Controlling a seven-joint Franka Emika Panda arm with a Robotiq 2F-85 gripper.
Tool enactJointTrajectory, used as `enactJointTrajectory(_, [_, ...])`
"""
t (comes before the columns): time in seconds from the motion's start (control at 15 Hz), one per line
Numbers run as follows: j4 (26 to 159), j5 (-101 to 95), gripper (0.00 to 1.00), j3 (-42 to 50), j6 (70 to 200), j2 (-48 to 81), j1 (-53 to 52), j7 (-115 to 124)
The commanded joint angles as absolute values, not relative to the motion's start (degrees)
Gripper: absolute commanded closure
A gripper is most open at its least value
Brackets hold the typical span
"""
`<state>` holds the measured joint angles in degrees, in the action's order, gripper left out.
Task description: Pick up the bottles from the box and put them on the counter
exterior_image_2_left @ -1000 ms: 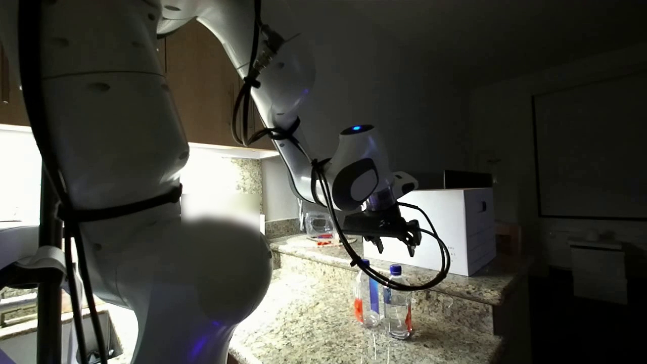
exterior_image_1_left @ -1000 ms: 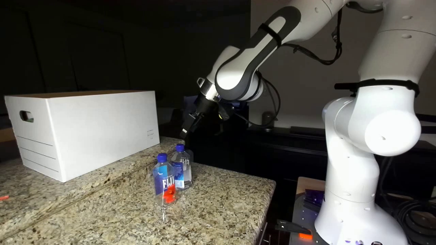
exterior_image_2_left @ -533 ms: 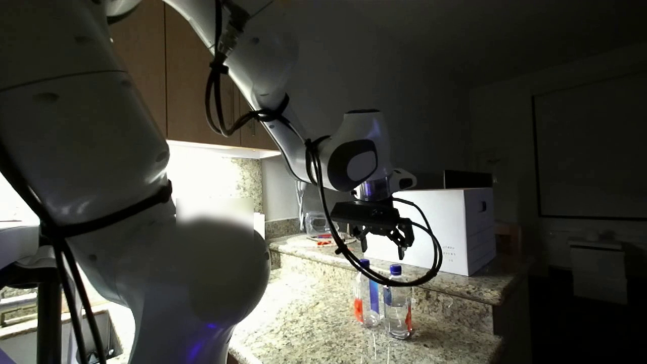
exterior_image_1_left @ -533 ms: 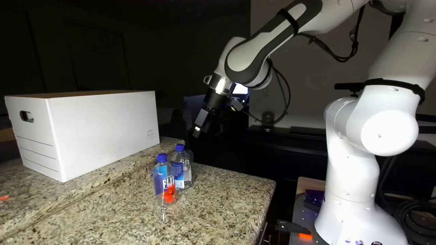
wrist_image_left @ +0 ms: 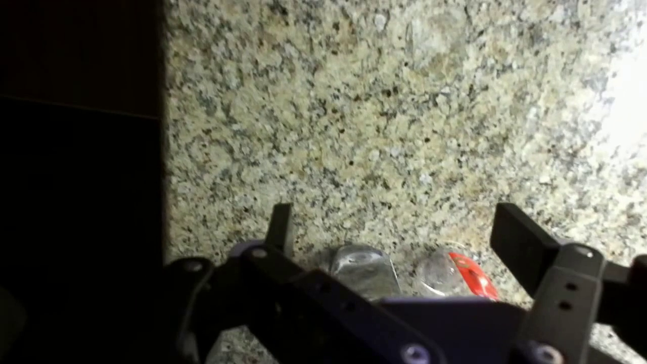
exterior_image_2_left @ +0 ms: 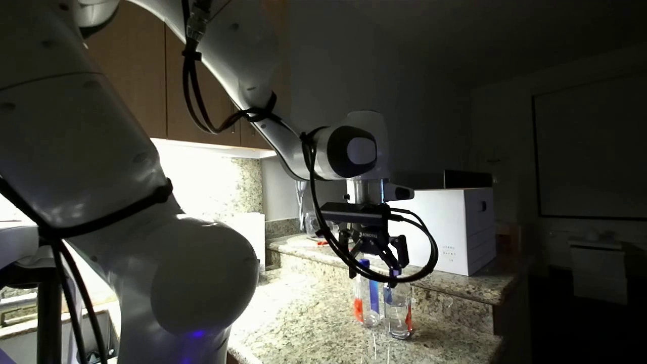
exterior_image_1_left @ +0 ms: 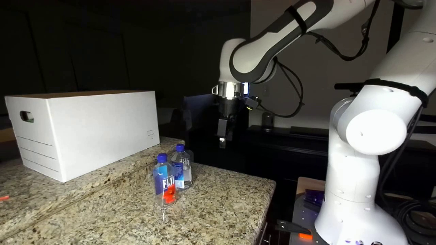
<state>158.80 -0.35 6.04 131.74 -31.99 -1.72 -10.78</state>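
Note:
Two clear bottles with blue caps stand upright side by side on the lower speckled granite counter [exterior_image_1_left: 221, 207]. One bottle [exterior_image_1_left: 164, 180] has a red-orange bottom; the other bottle [exterior_image_1_left: 183, 172] stands beside it. Both show in an exterior view, the red-orange bottle [exterior_image_2_left: 365, 301] and the clear bottle [exterior_image_2_left: 398, 316]. The large white box [exterior_image_1_left: 105, 132] stands on the raised counter level; its inside is hidden, but something green shows through its hand hole. My gripper [exterior_image_1_left: 222, 141] points straight down, open and empty, above the counter. In the wrist view [wrist_image_left: 395, 220] the bottles' lower parts show below the fingertips.
The raised counter ledge [exterior_image_2_left: 328, 258] runs behind the bottles. A clear container [exterior_image_2_left: 316, 225] and small red items [exterior_image_2_left: 323, 242] lie on it. The lower counter's edge [exterior_image_1_left: 270, 190] drops off toward the robot's base. A cable loop [exterior_image_2_left: 429, 268] hangs beside the gripper.
My gripper has moved away from the box, to the right in an exterior view, and has turned from tilted to pointing straight down. The bottles and the box have not moved.

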Motion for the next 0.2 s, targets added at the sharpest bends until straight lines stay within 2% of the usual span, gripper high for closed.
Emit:
enactJointTrajectory(0.0, [158.7, -0.6, 0.0, 4.8, 131.0, -31.8, -0.8, -10.1])
enactJointTrajectory(0.13, [158.7, -0.8, 0.0, 4.3, 130.8, -31.4, -0.6, -9.7])
